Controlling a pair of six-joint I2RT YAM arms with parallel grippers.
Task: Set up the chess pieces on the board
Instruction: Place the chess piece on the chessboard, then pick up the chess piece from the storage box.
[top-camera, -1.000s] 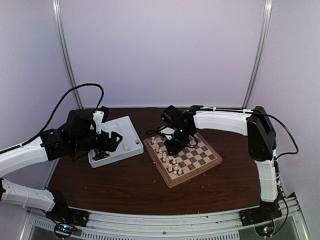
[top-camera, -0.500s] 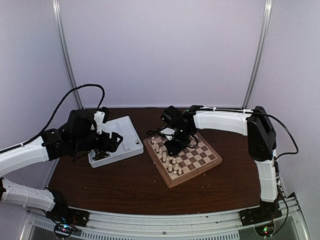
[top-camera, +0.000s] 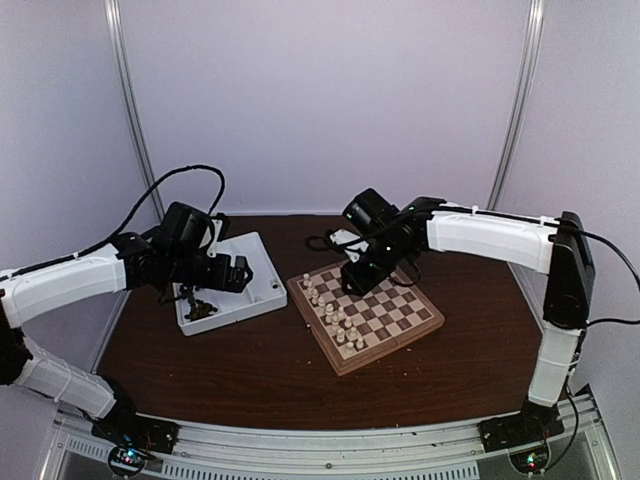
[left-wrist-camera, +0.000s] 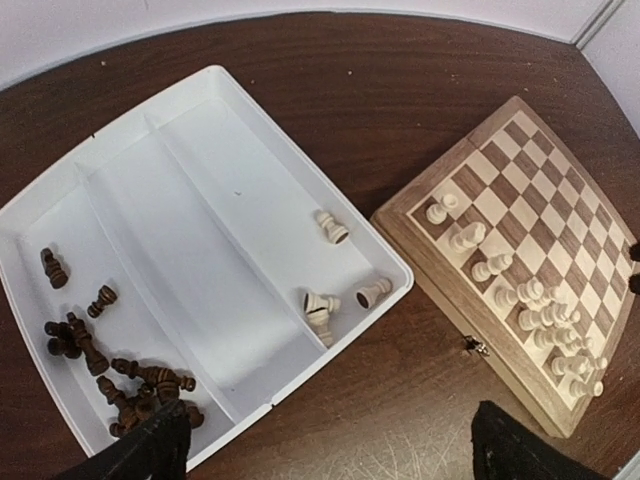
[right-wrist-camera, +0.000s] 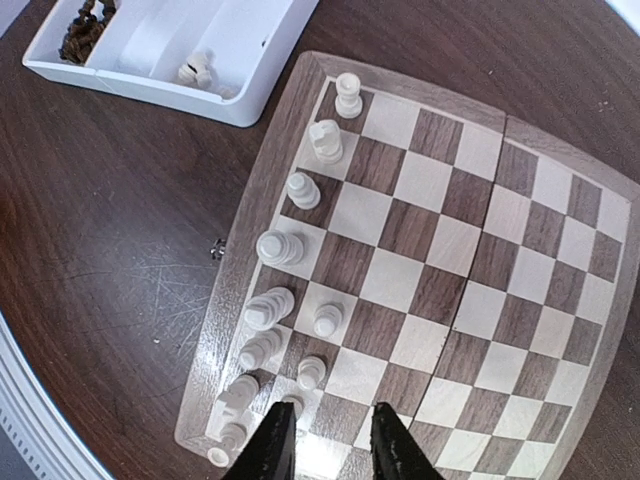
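Observation:
The board lies right of centre, with cream chess pieces standing in two rows along its left edge. My right gripper hovers above the board's far side. In the right wrist view its fingers stand a little apart with nothing between them, over squares beside the cream pieces. My left gripper hangs over the white tray, wide open and empty. Dark chess pieces are heaped in the tray's near-left compartment. Four cream ones lie loose in its right compartment.
The tray sits left of the board with a narrow strip of brown table between them. A small metal clasp sticks out of the board's edge. White walls and two metal posts close the back.
My right gripper has lifted off the piece rows, its fingers parting slightly. My left arm sank and shifted right over the tray, and its jaws spread wider.

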